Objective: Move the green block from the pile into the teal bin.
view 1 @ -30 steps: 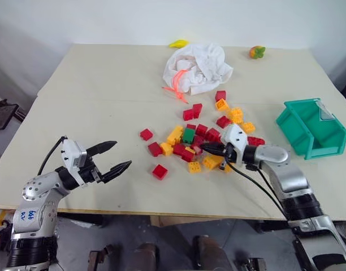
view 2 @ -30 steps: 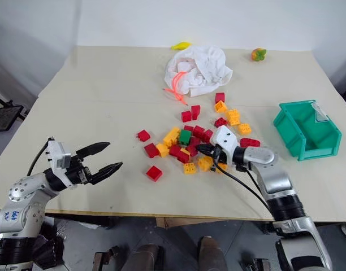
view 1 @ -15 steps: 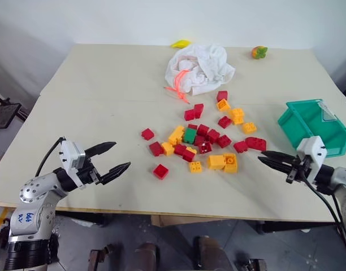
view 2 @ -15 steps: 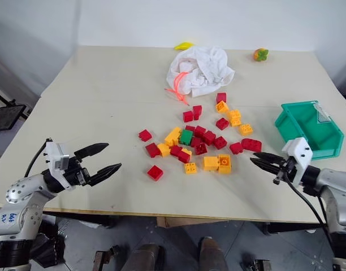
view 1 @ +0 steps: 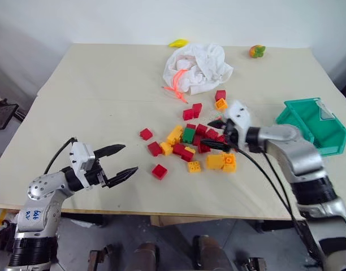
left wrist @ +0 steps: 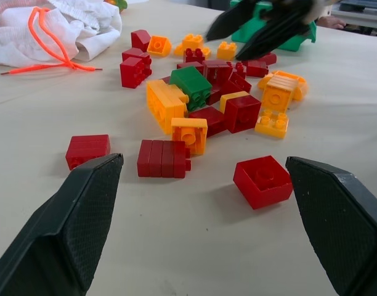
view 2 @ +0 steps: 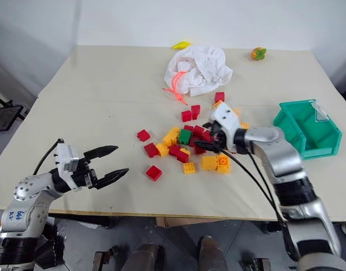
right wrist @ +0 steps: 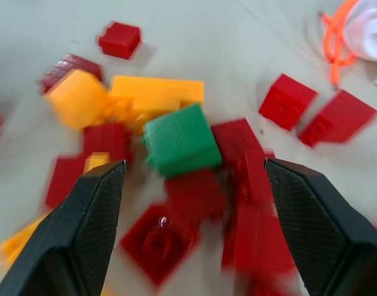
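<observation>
Right gripper [view 1: 214,134] fingers spread wide over the green block [view 1: 188,135]; left gripper [view 1: 121,160] fingers open, empty.

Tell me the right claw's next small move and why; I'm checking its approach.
Probably ease forward and down to straddle the small dark-green studded plastic brick: the right claw is open, aimed at it, not yet touching, with red bricks crowding close.

A broad cream-coloured surface [view 1: 105,84] stands against a plain white wall [view 1: 161,20], a seam running across its top. Light falls evenly and soft. Off its left edge sits a dark metal frame [view 1: 3,113] on a grey floor [view 1: 9,68].
</observation>
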Robot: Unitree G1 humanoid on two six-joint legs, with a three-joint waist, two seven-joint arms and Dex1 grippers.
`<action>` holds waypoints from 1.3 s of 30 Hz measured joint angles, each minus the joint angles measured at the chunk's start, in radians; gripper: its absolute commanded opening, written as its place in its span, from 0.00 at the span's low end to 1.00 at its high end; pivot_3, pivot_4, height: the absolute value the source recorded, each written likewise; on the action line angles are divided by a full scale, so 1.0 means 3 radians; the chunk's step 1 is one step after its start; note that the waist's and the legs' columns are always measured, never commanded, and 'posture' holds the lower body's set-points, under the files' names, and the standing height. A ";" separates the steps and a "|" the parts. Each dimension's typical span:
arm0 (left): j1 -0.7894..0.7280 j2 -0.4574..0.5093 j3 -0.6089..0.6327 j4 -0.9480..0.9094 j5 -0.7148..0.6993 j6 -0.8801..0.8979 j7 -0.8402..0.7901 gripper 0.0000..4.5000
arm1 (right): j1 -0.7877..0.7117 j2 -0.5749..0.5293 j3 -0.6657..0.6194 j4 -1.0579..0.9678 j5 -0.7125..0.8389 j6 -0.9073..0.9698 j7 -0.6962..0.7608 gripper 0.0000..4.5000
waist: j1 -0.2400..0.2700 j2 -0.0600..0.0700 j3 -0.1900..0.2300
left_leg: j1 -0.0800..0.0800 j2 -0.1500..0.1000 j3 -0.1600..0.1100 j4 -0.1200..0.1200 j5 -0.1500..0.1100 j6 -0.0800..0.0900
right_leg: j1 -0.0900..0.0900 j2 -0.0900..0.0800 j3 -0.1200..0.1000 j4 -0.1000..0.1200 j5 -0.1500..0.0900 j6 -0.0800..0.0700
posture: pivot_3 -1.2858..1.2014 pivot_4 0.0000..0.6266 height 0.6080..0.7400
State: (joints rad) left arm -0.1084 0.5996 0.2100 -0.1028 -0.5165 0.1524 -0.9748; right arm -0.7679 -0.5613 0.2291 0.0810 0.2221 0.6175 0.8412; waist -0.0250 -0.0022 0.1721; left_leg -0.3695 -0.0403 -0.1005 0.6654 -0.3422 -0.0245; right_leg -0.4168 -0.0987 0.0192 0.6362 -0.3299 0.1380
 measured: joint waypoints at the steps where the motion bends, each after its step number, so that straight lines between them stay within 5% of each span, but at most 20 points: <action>1: 0.0009 -0.0004 0.0000 -0.0002 0.0000 0.0001 0.0004 1.00 | -0.0069 0.0067 0.0055 0.0096 -0.0054 -0.0002 -0.0023 0.83 | -0.0001 0.0000 0.0000 | 0.0000 0.0001 -0.0001 0.0000 0.0000 0.0000 | -0.0001 0.0000 -0.0002 0.0001 0.0000 0.0000 | 0.52 0.24 1.00; 9: 0.0041 -0.0009 0.0010 -0.0008 0.0000 0.0001 0.0042 1.00 | -0.0352 0.0350 0.0410 0.0608 -0.0535 -0.0253 -0.0089 0.83 | -0.0012 0.0000 0.0000 | -0.0002 -0.0002 -0.0001 0.0002 0.0000 0.0000 | -0.0002 0.0002 -0.0007 0.0003 0.0000 0.0000 | 0.52 0.24 1.00; 15: 0.0019 0.0001 0.0010 -0.0008 -0.0003 0.0005 0.0024 1.00 | -0.0377 0.0400 0.0424 0.0688 -0.0678 -0.0367 -0.0065 0.50 | -0.0012 0.0000 0.0000 | -0.0001 -0.0003 -0.0001 0.0003 0.0000 -0.0001 | -0.0002 0.0004 -0.0007 0.0006 0.0000 0.0000 | 0.52 0.24 1.00; 21: -0.0090 0.0017 -0.0027 -0.0011 -0.0025 0.0043 -0.0101 1.00 | -0.0199 0.0434 0.0218 0.0559 -0.0567 -0.0355 -0.0020 0.49 | -0.0011 0.0000 0.0000 | -0.0002 -0.0003 -0.0002 0.0003 0.0000 -0.0001 | -0.0002 0.0004 -0.0008 0.0006 0.0000 0.0000 | 0.52 0.24 1.00; 26: -0.0256 -0.0049 -0.0130 -0.0039 -0.0030 0.0051 -0.0148 1.00 | 0.0068 0.0416 -0.0323 0.0265 -0.0211 -0.0494 -0.0008 0.49 | 0.0000 0.0000 0.0000 | -0.0004 -0.0004 -0.0005 0.0003 0.0000 -0.0001 | -0.0002 0.0005 -0.0013 0.0007 0.0000 0.0000 | 0.52 0.24 1.00; 33: -0.0554 -0.0339 -0.0373 -0.0134 -0.0030 0.0035 -0.0123 1.00 | 0.0666 0.0080 -0.1671 -0.0435 0.0515 -0.0524 -0.0224 0.49 | 0.0033 0.0000 0.0000 | -0.0003 -0.0005 -0.0010 0.0003 0.0000 0.0002 | 0.0010 0.0004 -0.0027 0.0005 0.0001 0.0002 | 0.52 0.24 1.00; 39: -0.0863 -0.0596 -0.0507 0.0031 0.0106 -0.0094 0.0042 1.00 | 0.1177 -0.0478 -0.2437 -0.0129 0.0198 -0.0670 -0.0924 0.49 | 0.0081 0.0000 0.0000 | 0.0001 -0.0009 0.0004 0.0006 0.0002 0.0006 | 0.0010 0.0004 -0.0025 0.0005 0.0001 0.0002 | 0.52 0.24 1.00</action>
State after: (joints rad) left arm -0.3671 0.4208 0.0579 -0.0934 -0.4847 0.1241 -0.9621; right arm -0.4150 -0.7048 -0.5020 0.0423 0.2815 0.4166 0.5641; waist -0.0007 -0.0021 0.1720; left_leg -0.3693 -0.0429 -0.0992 0.6673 -0.3415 -0.0228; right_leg -0.4138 -0.0973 0.0118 0.6377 -0.3295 0.1387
